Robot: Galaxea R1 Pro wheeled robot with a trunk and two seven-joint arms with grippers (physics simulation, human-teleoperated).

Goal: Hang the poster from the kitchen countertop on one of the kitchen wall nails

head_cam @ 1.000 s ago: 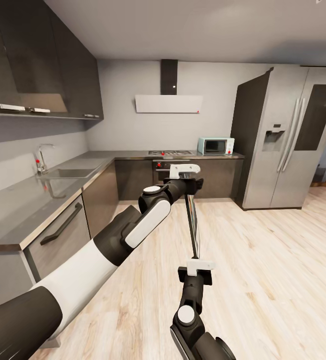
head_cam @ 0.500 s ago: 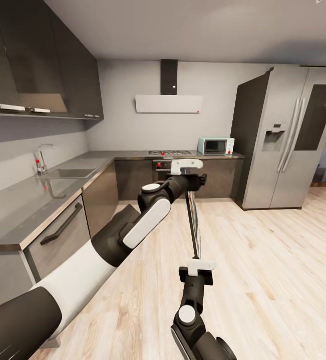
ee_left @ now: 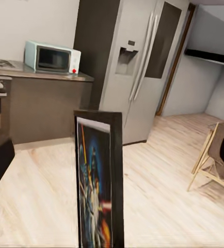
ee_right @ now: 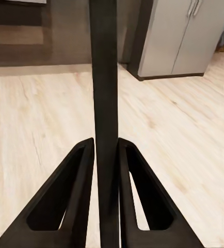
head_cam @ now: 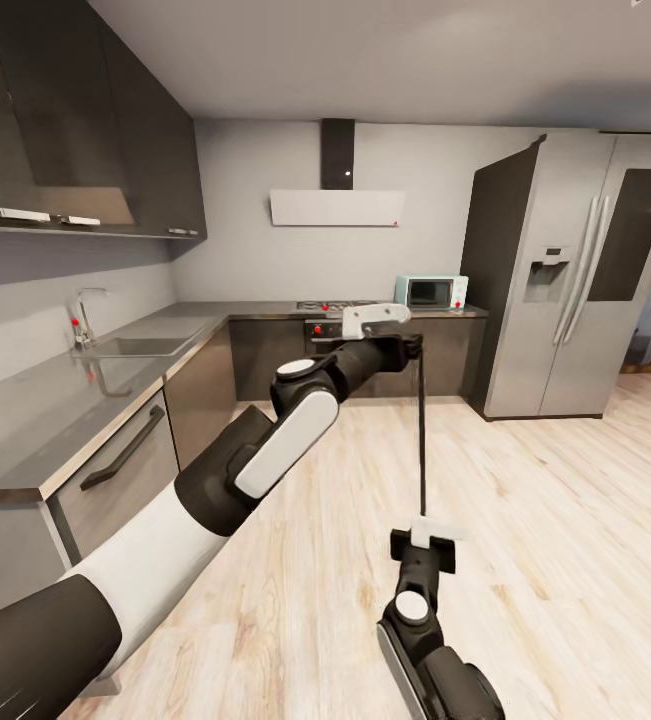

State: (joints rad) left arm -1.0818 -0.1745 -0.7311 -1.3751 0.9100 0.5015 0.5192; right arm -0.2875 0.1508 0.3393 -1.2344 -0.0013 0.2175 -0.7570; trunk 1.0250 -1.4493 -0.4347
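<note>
The poster (head_cam: pixel 423 440), clamped at its bottom by the right tool (head_cam: pixel 433 533), has been shifted right, edge-on; carrying continues

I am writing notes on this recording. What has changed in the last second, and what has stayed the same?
The poster, held by the right gripper, has shifted toward the fridge and turned edge-on to the head camera. The left gripper at its top rose slightly; the right gripper at its bottom followed sideways. The right grip stayed closed on the poster, and the camera and kitchen did not move.
</note>
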